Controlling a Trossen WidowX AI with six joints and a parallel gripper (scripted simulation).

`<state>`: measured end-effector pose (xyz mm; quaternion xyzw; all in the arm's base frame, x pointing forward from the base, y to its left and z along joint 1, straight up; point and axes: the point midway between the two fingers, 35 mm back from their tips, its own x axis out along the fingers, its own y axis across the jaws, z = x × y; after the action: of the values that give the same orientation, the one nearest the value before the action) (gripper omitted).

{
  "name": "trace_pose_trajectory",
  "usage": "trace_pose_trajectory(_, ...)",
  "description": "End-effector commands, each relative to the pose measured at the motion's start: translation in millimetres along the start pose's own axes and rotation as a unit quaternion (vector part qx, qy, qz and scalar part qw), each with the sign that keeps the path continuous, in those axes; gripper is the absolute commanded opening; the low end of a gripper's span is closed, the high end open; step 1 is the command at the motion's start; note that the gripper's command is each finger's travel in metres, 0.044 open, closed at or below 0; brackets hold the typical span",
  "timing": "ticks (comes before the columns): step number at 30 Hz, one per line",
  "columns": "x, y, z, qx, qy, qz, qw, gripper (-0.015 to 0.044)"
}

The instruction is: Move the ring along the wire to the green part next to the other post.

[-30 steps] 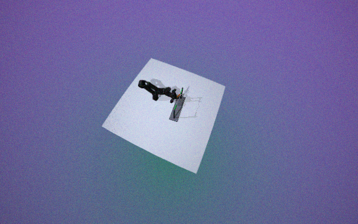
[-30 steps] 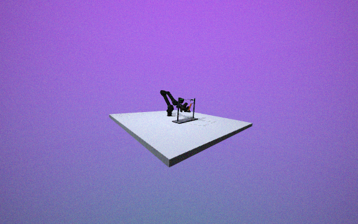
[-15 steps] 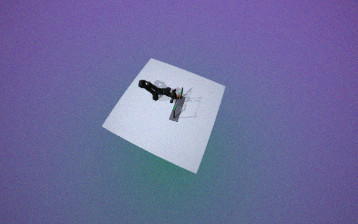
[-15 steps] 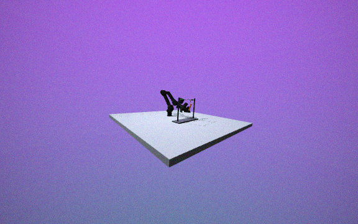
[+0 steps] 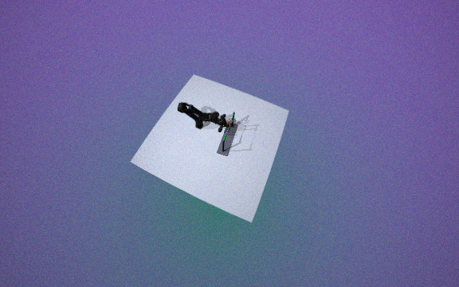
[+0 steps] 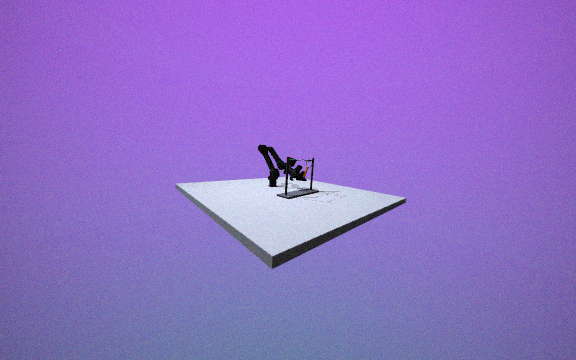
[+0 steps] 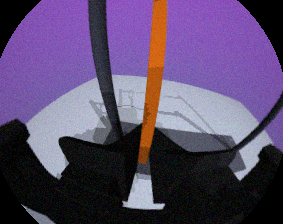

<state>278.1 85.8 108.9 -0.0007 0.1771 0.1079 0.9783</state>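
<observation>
Orange handle of the ring point(image 5: 229, 123) point(image 6: 306, 172) point(image 7: 154, 65): beside the nearer post, slim, roughly upright. Ring too small to make out; threading unconfirmed.

By size. White square table point(image 5: 174, 151) point(image 6: 268, 215) point(image 7: 47, 122) under everything. Black jointed arm point(image 5: 191, 113) point(image 6: 269, 160), reaching to one end of the flat dark-grey base plate point(image 5: 229, 137) point(image 6: 298, 193) point(image 7: 212, 141). Two dark posts on that plate, thin wire above, green stretches towards both its ends. Black gripper point(image 5: 227, 123) point(image 6: 304, 179) point(image 7: 145, 127) nearly closed, clamped on the handle's lower end, probably to keep fingers below the wire. Likely early in the traverse; grey wire is the hazard.

No brands, labels or writing legible.
</observation>
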Motion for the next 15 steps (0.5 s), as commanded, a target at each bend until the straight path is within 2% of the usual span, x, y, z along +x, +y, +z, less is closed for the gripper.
trace_pose_trajectory(1, 0.0, 0.0, 0.0, 0.0, 0.0, 0.0, 1.0, -0.0071)
trace_pose_trajectory(10, -0.7, 0.1, 0.2, 0.0, 0.0, 0.0, 1.0, 0.016)
trace_pose_trajectory(15, -6.5, 0.4, 1.4, 0.0, 0.0, 0.0, 1.0, 0.016)
